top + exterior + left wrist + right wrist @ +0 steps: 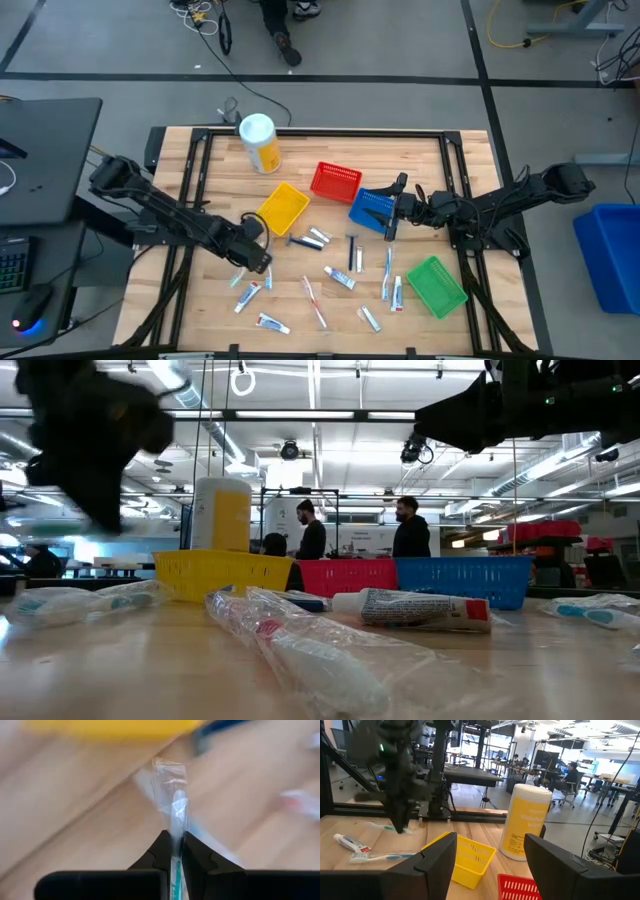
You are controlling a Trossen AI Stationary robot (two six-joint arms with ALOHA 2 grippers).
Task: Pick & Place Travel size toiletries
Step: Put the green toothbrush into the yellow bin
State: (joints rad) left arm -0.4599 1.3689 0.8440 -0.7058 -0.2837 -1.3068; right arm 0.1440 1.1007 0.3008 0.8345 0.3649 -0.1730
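A wrapped toothbrush (175, 815) sits pinched between the narrow, nearly closed fingers of the left gripper (256, 254), which is low over the wooden table (200, 300) just in front of the yellow basket (283, 208); the left wrist view shows the brush's clear wrapper reaching forward past the fingertips toward that basket. The rest of the travel size toiletries (340, 279) lie scattered on the table's front half: small white tubes, pale toothbrushes and a dark razor-like piece (352, 248), with several just beside the left gripper and others spread between it and the green basket (436, 286). From table height, a wrapped toothbrush (300, 650) and a white tube (420, 609) lie in the foreground, before the row of yellow, red and blue baskets. The right gripper (397, 208) hovers over the blue basket (371, 210), next to the red basket (335, 181), its fingers spread wide and holding nothing, as the right wrist view shows. A white-and-yellow canister (259, 142) stands upright near the table's far edge. Two people (355, 532) stand in the room beyond the table.
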